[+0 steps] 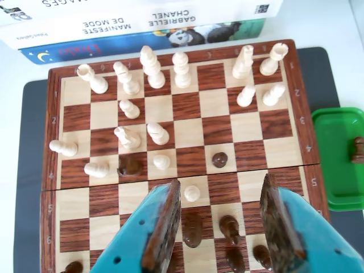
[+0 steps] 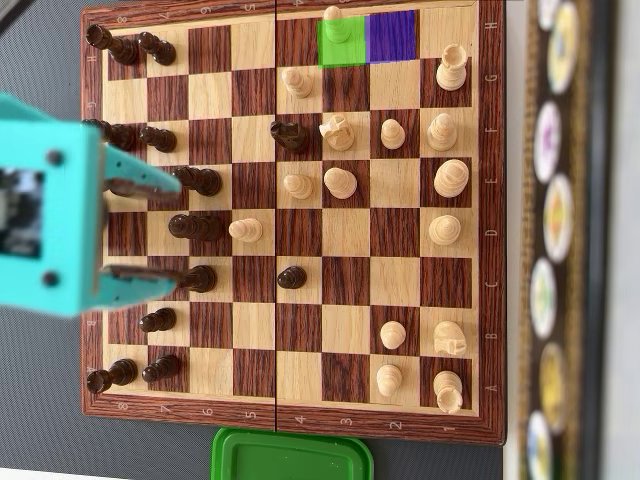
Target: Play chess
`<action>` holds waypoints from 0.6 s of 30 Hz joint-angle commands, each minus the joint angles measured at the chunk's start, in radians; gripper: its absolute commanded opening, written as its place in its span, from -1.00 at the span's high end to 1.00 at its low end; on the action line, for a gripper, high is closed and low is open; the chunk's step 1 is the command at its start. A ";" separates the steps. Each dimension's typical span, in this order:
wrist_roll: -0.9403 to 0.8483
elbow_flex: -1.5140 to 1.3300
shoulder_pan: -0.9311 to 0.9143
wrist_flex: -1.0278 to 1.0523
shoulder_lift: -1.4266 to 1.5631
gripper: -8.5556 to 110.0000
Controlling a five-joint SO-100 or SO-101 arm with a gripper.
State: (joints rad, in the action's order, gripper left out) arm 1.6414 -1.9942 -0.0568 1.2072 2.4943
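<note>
Turquoise plastic gripper (image 1: 227, 213), jaws spread and empty, hovers over glossy wooden chessboard (image 1: 196, 122) with turned pieces.

Desk (image 1: 335, 28): white, brightly lit.
Mat (image 1: 31, 170): dark grey, on the desk.
Books (image 1: 142, 25): stacked at the far edge.

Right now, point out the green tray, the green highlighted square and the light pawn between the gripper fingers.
green tray (image 1: 333, 165), wrist view, bare floor of the tray
green highlighted square (image 2: 340, 52), overhead view, lower part of the square
light pawn (image 1: 192, 193), wrist view, its round head
</note>
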 commanded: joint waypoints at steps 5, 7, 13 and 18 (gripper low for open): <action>-0.074 -0.100 -0.043 -0.232 0.094 0.52; -0.067 -0.170 -0.035 -0.330 0.144 0.52; -0.066 -0.353 -0.015 -0.563 0.290 0.51; -0.066 -0.477 0.029 -0.776 0.388 0.51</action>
State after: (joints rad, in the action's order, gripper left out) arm 1.5769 -2.4436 -0.0445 0.5430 2.8317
